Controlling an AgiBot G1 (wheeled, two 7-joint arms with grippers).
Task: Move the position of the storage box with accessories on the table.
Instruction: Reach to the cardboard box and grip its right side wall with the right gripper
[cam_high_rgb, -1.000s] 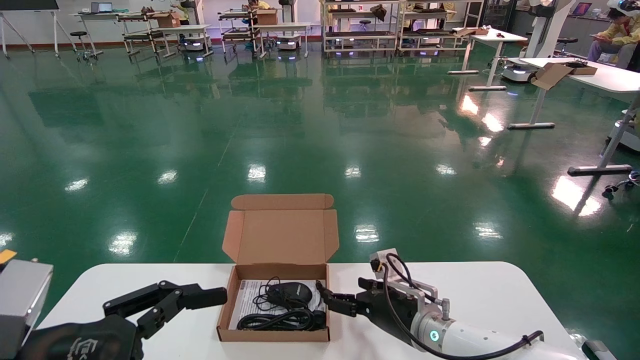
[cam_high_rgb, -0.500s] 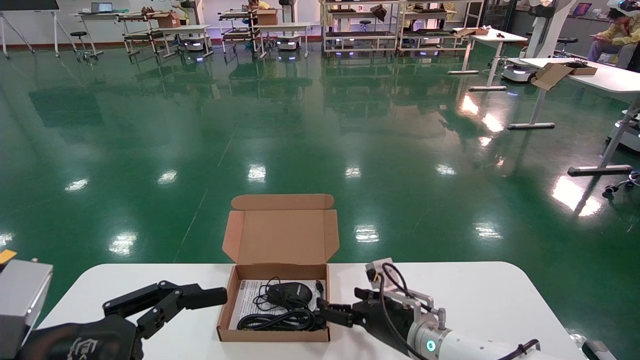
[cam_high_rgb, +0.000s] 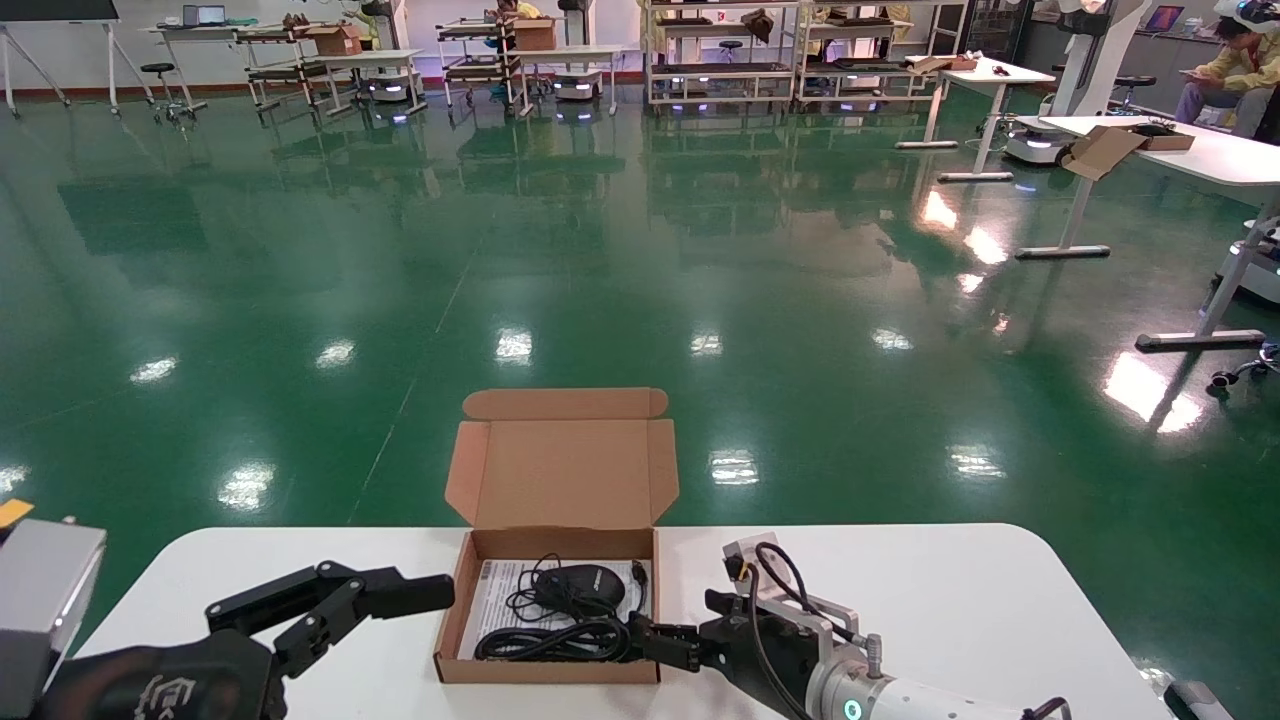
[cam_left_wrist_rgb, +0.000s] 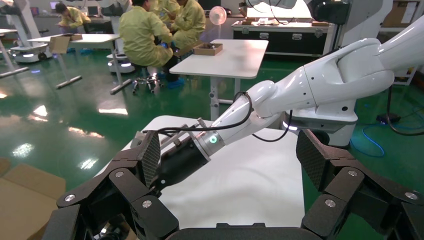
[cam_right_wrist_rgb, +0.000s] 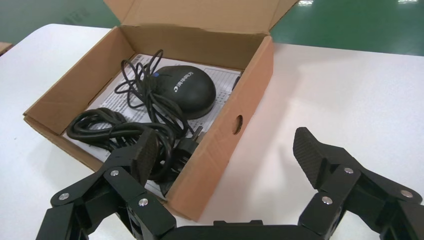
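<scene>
Right arm: glossy white shell, tapering to a silver collar with a round green-lit indicator. Black cables loop over the wrist module at its 12 o'clock side. Right gripper: matt black linkage fingers, silver pivot screws, cross-hatched pads. Left gripper: same build. Left wrist carries a black cover with pale lettering, apparently a logo; illegible.

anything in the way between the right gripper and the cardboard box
Nothing visible. The open right gripper already straddles the right wall of the box, one finger inside over the thick coiled cable, the other outside above the table.
</scene>
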